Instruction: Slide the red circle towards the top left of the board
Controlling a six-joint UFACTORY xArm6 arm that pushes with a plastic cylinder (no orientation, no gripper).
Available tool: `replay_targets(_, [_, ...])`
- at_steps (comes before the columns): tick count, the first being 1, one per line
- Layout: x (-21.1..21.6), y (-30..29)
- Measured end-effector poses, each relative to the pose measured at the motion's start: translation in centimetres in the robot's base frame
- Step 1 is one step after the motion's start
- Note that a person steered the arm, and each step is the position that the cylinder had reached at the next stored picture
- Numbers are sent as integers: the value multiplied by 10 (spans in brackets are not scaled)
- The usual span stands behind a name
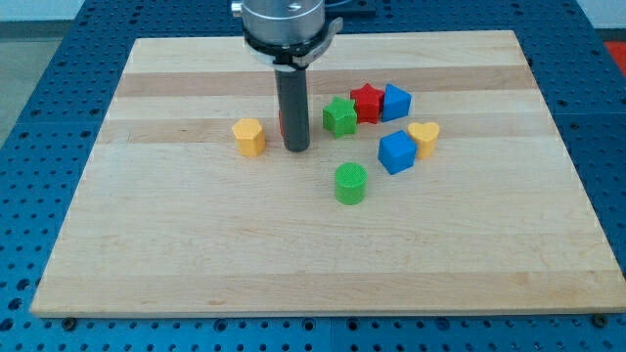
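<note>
Red circle (281,124) mostly hidden behind my tip (296,149).

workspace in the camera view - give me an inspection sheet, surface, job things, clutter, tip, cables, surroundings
surface: wooden board, flat, pale planks.
job's things: red circle mostly hidden behind the rod; only a red sliver shows at the rod's left edge.
clutter: yellow block left of the rod; green star, red star, blue block clustered to its right; second blue block touching a yellow heart; green cylinder alone, lower.
grippers: none; my tip on the board, between the yellow block and the green star.
cables: nothing seen.
surroundings: blue perforated table.
</note>
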State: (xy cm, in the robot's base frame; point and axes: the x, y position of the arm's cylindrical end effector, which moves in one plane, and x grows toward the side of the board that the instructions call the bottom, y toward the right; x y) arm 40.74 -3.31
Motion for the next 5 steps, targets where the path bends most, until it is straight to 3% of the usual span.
replay_targets(3, [-100,0])
replay_targets(5, [-80,-44])
